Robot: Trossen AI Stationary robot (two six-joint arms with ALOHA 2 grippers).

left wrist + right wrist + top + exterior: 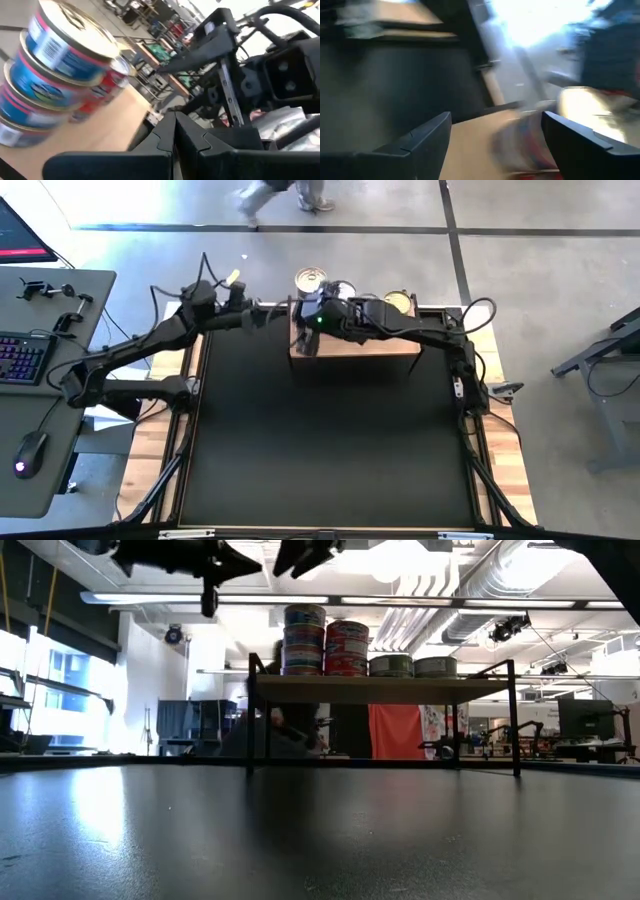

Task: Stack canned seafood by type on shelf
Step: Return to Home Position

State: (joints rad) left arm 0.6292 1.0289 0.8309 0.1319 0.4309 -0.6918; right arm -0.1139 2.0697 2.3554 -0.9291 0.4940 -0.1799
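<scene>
**A:** What takes up the most room here?

**B:** A black tabletop (330, 450), seen from straight above. Two dark robot arms reach over its far edge. The left arm (150, 340) comes in from the left side and the right arm (440, 335) from the right. They meet near the left end of the shelf.

**A:** Where is the shelf, and what does it look like?

**B:** The shelf (400, 690) is a light-brown wooden platform with a plain top, set at the far edge of the tabletop, about midway across.

**A:** And the canned seafood?

**B:** All of it that shows stands on the shelf in one row, viewed from table height. At the left is the blue-and-pink stack (304, 640), which is the tallest. Just beside it is the red stack (346, 648), a little lower. To the right of that stand two low tins (391, 666), side by side, one layer high.

**A:** What are the end effectors doing?

**B:** The left end effector (175, 127) hangs near the blue-and-pink stack but apart from it — its two fingers are pressed together and grip nothing. The right end effector (496, 120) is over the left end of the shelf with its fingers spread wide, and nothing is held between them. A tin with blue and red bands shows on the wood ahead of them, too smeared to make out further.
</scene>
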